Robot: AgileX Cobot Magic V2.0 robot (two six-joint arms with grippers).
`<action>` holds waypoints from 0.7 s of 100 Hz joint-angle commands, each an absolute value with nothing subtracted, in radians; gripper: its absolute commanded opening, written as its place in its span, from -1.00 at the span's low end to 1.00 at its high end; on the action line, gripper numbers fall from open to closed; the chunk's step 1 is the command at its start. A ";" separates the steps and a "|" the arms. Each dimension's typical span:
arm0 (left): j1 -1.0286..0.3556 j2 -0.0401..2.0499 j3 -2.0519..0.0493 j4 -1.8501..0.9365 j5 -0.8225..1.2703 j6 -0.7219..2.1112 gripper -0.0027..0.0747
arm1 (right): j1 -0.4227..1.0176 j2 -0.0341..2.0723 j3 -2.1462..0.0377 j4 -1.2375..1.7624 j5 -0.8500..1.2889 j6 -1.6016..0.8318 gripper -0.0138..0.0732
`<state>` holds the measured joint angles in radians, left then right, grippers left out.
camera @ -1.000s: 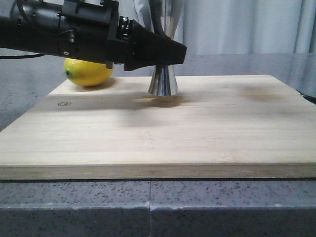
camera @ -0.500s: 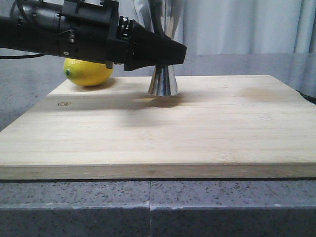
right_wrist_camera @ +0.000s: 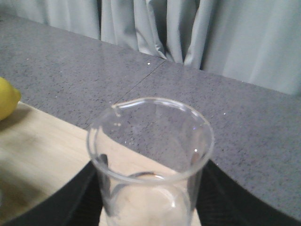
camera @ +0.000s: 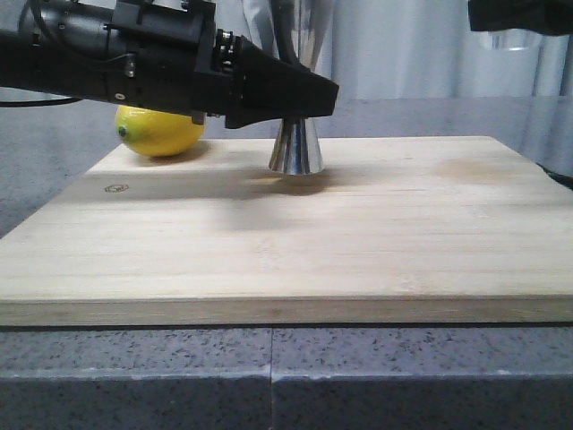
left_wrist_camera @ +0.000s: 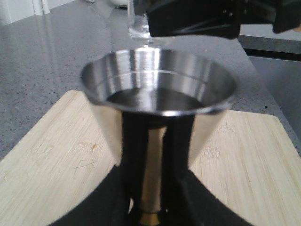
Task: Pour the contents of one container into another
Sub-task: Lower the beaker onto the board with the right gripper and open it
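The steel jigger (camera: 295, 150) stands upright on the wooden cutting board (camera: 358, 233), near its back edge. My left gripper (camera: 309, 94) is shut on its narrow gold-banded waist. In the left wrist view the jigger's upper cup (left_wrist_camera: 157, 94) fills the middle, with my left gripper (left_wrist_camera: 151, 188) clamped round the stem. The clear glass beaker (right_wrist_camera: 150, 155) is upright in my right gripper (right_wrist_camera: 150, 193), whose black fingers press both its sides. In the front view the beaker's base (camera: 515, 38) hangs high at the right under my right gripper (camera: 524, 16), away from the jigger.
A yellow lemon (camera: 159, 131) lies at the board's back left corner, behind my left arm; its tip (right_wrist_camera: 7, 96) also shows in the right wrist view. Grey speckled counter (camera: 269, 376) surrounds the board. Pale curtains hang behind.
My right gripper with the beaker has come into the top right of the front view. The left arm and the jigger have not moved.
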<state>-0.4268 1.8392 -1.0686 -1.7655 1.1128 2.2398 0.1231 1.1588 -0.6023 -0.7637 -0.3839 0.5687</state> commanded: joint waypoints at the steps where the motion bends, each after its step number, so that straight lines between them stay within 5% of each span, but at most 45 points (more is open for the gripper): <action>1: -0.438 1.795 -1.097 -1.852 1.182 2.236 -0.77 | 0.114 1.177 -0.617 -0.757 -0.479 0.570 0.00; 70: -0.438 1.795 -1.097 -1.852 1.182 2.236 -0.77 | 0.114 1.378 -0.617 -0.757 -0.562 0.468 0.00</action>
